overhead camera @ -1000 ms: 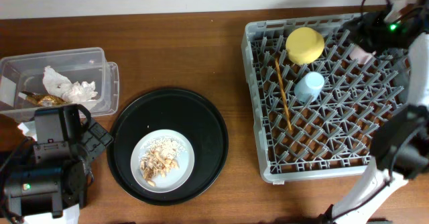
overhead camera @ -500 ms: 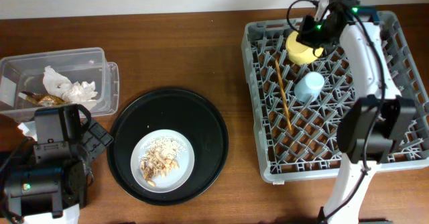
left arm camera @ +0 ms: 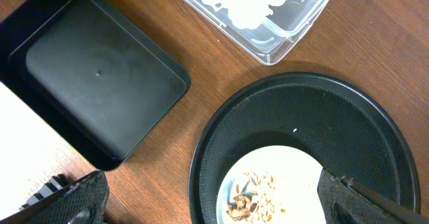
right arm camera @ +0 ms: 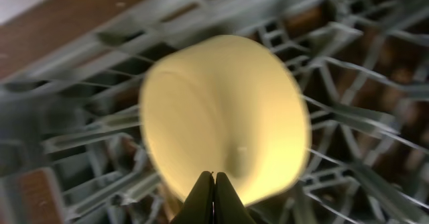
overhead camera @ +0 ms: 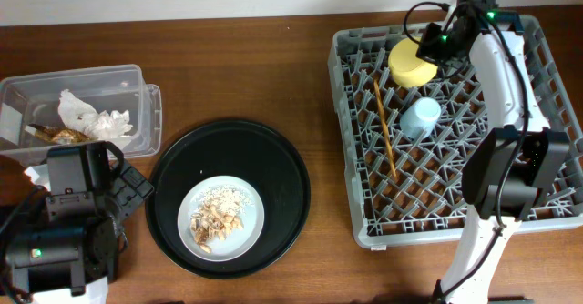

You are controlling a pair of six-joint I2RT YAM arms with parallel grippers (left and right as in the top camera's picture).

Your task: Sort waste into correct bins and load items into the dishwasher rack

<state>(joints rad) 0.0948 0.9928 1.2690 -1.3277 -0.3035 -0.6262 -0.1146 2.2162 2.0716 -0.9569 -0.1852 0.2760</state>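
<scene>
Right wrist: my right claw point(right arm camera: 214, 178) shut above the yellow bowl point(right arm camera: 224, 117)

Its fingertips press together, holding nothing, just over the upturned bowl, which sits in the dishwasher rack point(right arm camera: 100, 43). My left claw point(left arm camera: 214, 200) is spread wide above the pale plate point(left arm camera: 295, 160) of food scraps point(left arm camera: 253, 196) on the round black tray point(left arm camera: 362, 123)

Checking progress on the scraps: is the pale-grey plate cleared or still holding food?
Still holding food. Beige scraps lie piled on the plate, which sits inside the round black tray; the shallow black bin looks empty.
</scene>
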